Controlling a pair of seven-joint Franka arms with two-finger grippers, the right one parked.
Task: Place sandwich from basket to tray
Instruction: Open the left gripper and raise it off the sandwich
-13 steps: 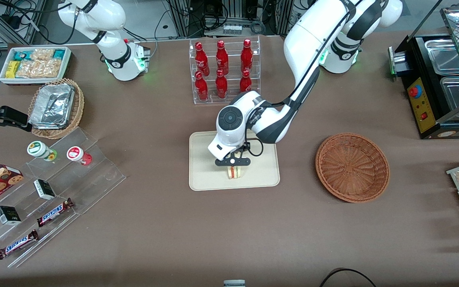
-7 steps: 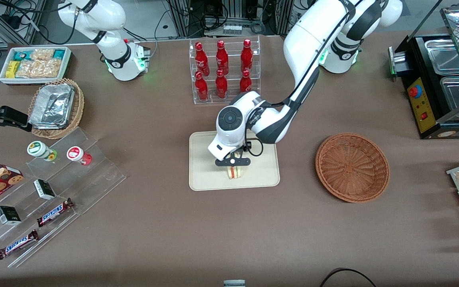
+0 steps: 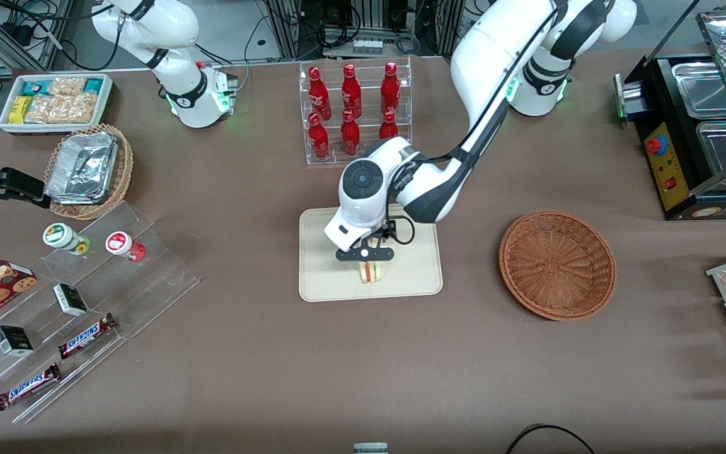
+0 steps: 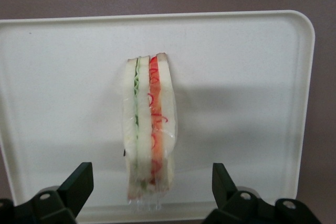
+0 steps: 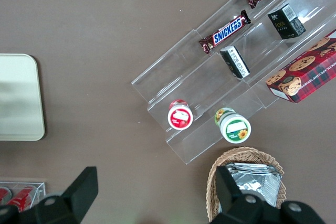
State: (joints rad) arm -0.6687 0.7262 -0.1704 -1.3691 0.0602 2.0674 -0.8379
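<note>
Front view shows my pincer (image 3: 365, 253) spread wide, hovering above the sandwich (image 3: 370, 270) on the tray (image 3: 325, 277), with two SNICKERS bars (image 3: 87, 335) toward the parked arm's end.

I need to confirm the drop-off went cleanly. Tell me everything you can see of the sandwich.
The sandwich is a small wedge of pale bread slices with a green and a red filling layer, apparently in clear wrap. It stands on edge on the cream tray, layers upright, near the tray's middle. The gripper hangs just above it, open, fingers apart on either side and not touching it. The basket is empty.
</note>
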